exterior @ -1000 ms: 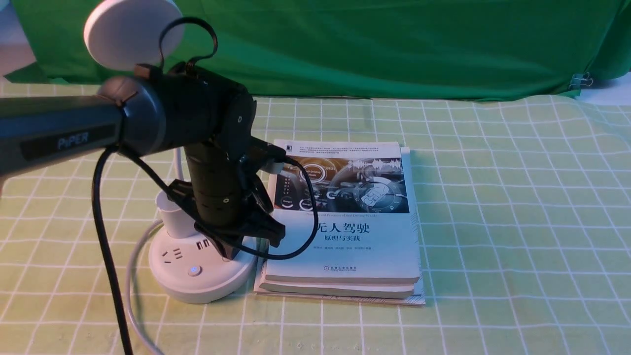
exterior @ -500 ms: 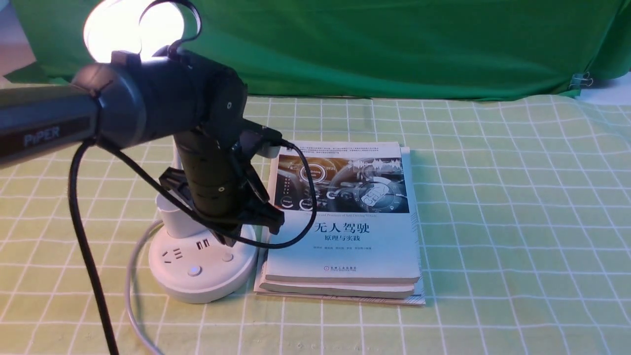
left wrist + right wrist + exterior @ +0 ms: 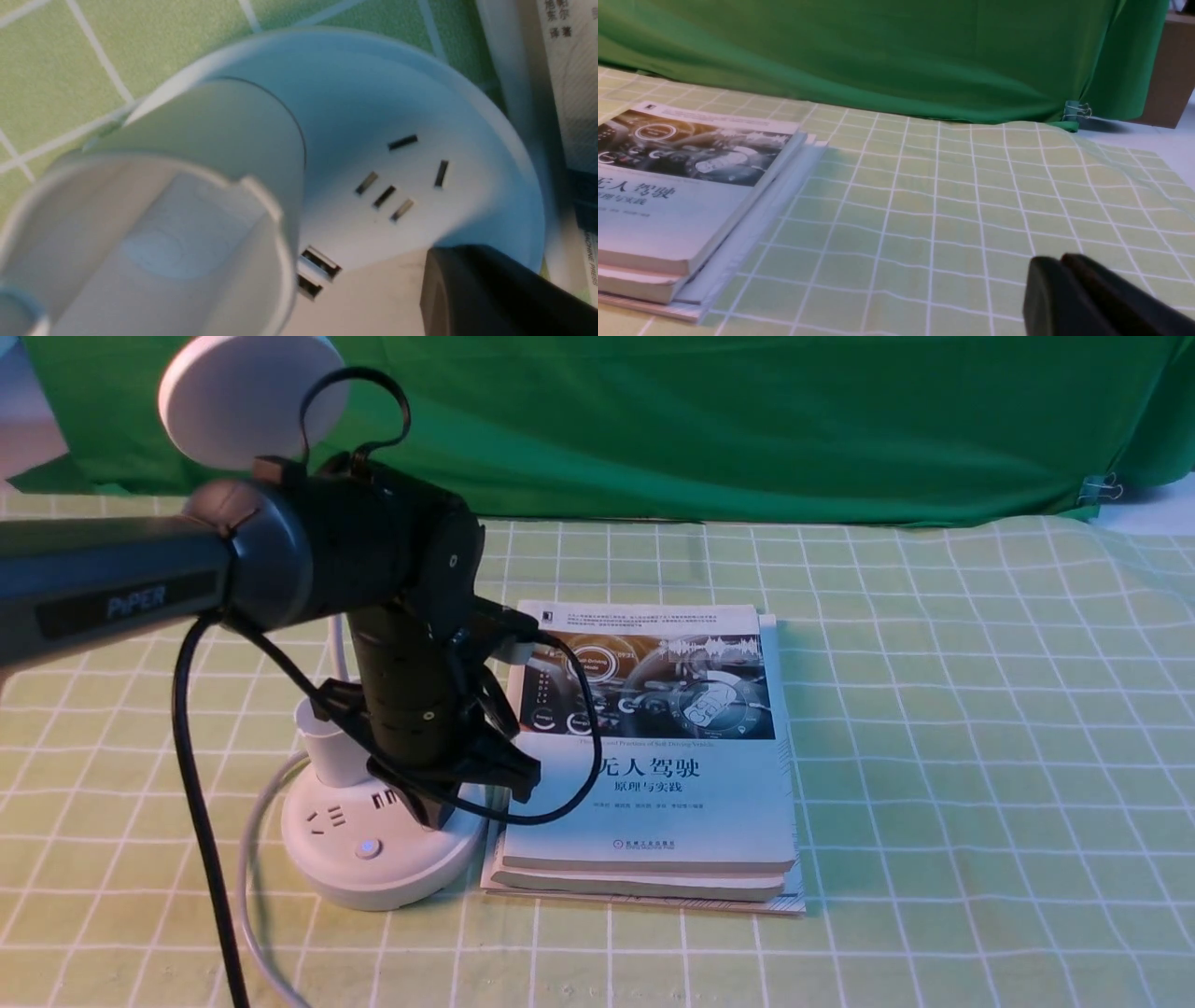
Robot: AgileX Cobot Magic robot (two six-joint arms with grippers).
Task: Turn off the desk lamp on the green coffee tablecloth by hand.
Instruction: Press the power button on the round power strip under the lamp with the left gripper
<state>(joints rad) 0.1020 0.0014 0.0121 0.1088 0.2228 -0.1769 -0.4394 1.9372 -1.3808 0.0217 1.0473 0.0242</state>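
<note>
The white desk lamp stands on the yellow-green checked tablecloth (image 3: 934,756) at the left. Its disc head (image 3: 247,397) is dark, and its round base (image 3: 373,873) carries a cup holder (image 3: 327,751) and a blue-lit button (image 3: 369,847). My left gripper (image 3: 435,819) points down, jaws together, with its tip on the base's right button. In the left wrist view the dark fingertip (image 3: 467,289) rests on the base (image 3: 420,93) beside the sockets (image 3: 385,196) and the holder (image 3: 224,130). My right gripper (image 3: 1059,268) is shut and empty, low over the cloth.
A stack of books (image 3: 672,784) lies right beside the lamp base and also shows in the right wrist view (image 3: 677,186). The lamp's white cord (image 3: 250,896) runs toward the front edge. A plain dark green cloth (image 3: 747,429) hangs behind.
Half a second ago the lamp head glowed and my left gripper was lifted off the base. Now the gripper is down on the right button and the head is dark.
</note>
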